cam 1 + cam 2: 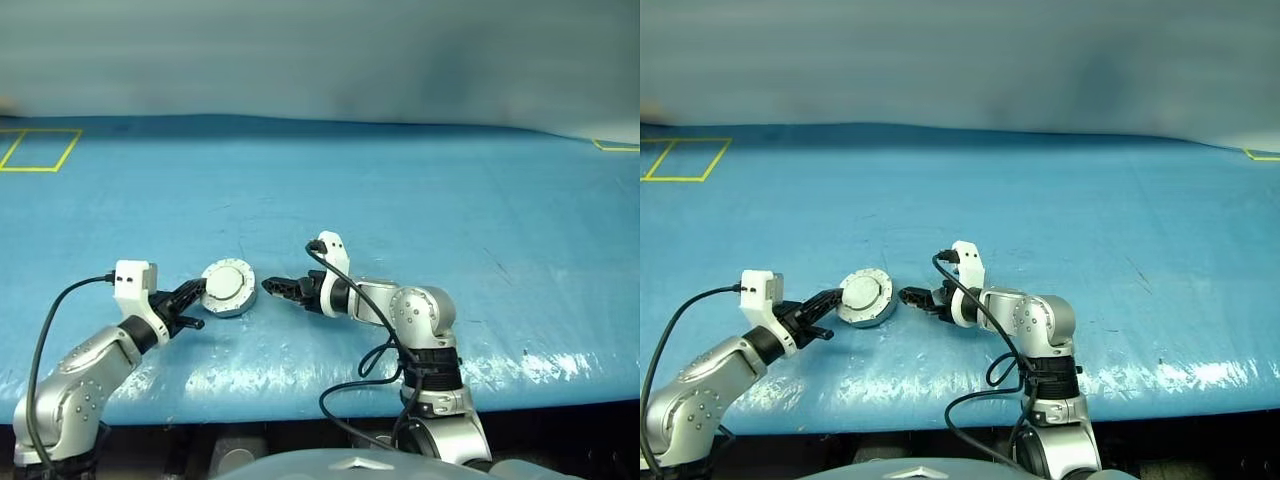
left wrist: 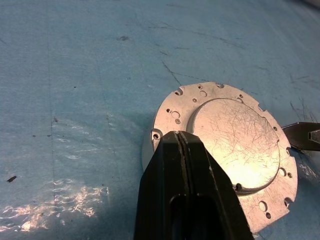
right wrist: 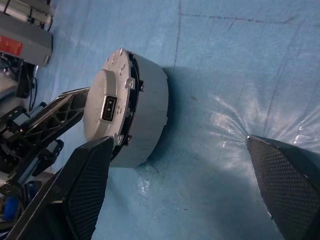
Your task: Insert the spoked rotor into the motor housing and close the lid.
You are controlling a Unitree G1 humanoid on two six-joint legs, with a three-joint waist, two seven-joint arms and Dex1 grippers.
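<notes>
Housing assembly lies on the blue surface (image 1: pixel 420 190) between the two grippers, with the lid (image 1: pixel 228 283) closed over the motor housing (image 1: pixel 229 304) and its plain light grey face with the raised centre circle turned upward. Left gripper (image 1: pixel 196 290) reaches the assembly from the robot's left; its fingers (image 2: pixel 187 185) are pressed fully together, holding nothing, and their tip sits at the lid's perforated rim, apparently touching it. Right gripper (image 1: pixel 272 287) points at the assembly from the opposite side, just beside it but apart from it. Its fingers (image 3: pixel 90 185) stand spread wide and empty, with the housing's grey side wall lying ahead of them near one finger.
</notes>
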